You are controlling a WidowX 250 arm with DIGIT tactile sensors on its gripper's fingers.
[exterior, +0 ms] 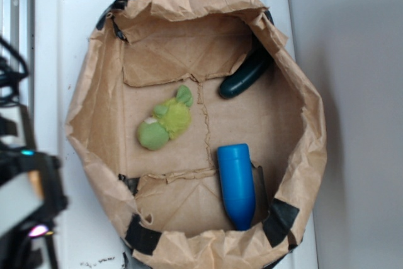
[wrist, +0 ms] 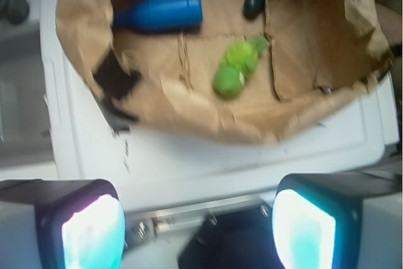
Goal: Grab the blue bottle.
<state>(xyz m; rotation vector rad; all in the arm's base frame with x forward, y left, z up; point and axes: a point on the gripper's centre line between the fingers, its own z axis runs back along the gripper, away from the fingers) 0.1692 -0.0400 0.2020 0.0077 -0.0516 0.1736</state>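
The blue bottle [exterior: 237, 184] lies on its side on the floor of a brown paper bin [exterior: 94, 92], near the bin's front right wall, flat end toward the middle and rounded tip toward the rim. In the wrist view the blue bottle [wrist: 160, 12] shows at the top left, far beyond the fingers. My gripper [wrist: 198, 228] hangs open outside the bin over the white table, nothing between its two glowing pads [wrist: 91, 234]. In the exterior view the gripper [exterior: 25, 200] sits at the left edge, well left of the bin.
A green plush [exterior: 165, 121] lies in the bin's middle. A dark green glossy toy cucumber [exterior: 244, 75] rests against the bin's back right wall. The bin stands on a white table [exterior: 63, 29]. Black tape patches [exterior: 141, 234] mark the bin's front rim.
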